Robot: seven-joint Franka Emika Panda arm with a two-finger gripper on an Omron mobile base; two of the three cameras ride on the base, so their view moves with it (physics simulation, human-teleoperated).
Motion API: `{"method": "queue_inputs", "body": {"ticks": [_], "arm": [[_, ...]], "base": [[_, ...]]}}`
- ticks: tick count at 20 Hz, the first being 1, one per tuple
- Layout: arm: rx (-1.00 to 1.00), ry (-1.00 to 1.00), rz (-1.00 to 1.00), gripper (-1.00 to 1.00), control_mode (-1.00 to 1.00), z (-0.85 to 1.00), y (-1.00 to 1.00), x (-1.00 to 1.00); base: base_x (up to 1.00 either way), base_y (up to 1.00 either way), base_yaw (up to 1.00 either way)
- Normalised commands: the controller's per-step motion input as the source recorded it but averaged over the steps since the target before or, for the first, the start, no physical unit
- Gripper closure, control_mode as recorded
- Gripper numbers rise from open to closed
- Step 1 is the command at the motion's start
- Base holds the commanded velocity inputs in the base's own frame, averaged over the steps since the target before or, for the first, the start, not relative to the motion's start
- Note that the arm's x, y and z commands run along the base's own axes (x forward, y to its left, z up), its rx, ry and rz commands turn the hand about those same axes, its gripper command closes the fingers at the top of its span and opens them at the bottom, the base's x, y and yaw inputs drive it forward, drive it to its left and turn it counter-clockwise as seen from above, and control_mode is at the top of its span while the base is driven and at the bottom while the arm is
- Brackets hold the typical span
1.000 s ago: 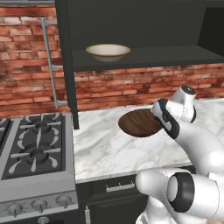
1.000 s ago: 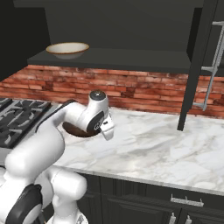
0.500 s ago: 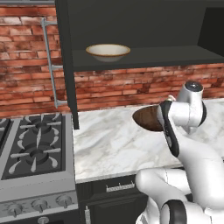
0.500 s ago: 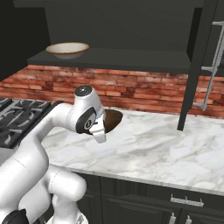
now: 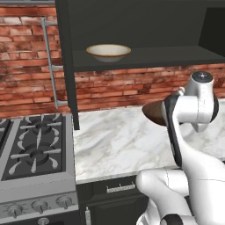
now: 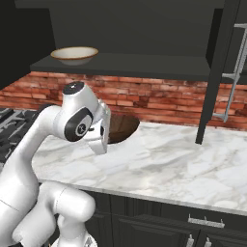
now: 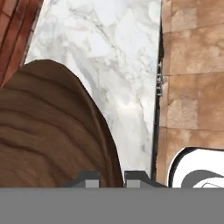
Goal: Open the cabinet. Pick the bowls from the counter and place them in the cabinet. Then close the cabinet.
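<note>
The dark brown wood-grain bowl hangs tilted above the marble counter, and my gripper is shut on its rim. In the right base view the same brown bowl sticks out behind the white hand, where the gripper is mostly hidden. Close up, the brown bowl covers the left half of the hand view. The cream bowl with the tan rim rests on the shelf of the black cabinet, whose doors stand open. The cream bowl sits at the shelf's left end.
The left cabinet door juts out edge-on over the counter, its bar handle beside it. The right door stands open too. A gas stovetop lies left of the counter. Dark drawers run below, and a brick wall behind.
The arm has lifted the brown bowl off the counter, carrying it up and to the right. The cream bowl and the doors have not moved.
</note>
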Motion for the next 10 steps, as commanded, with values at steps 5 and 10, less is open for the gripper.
{"method": "queue_inputs", "body": {"ticks": [5, 10], "arm": [[0.00, -0.16, 0.00, 1.00, -1.00, 0.80, -0.12, -0.68], [0.00, -0.33, 0.00, 1.00, -1.00, 0.78, -0.18, -0.73]], "base": [[0.00, 0.00, 0.00], [0.00, 0.00, 0.00]]}}
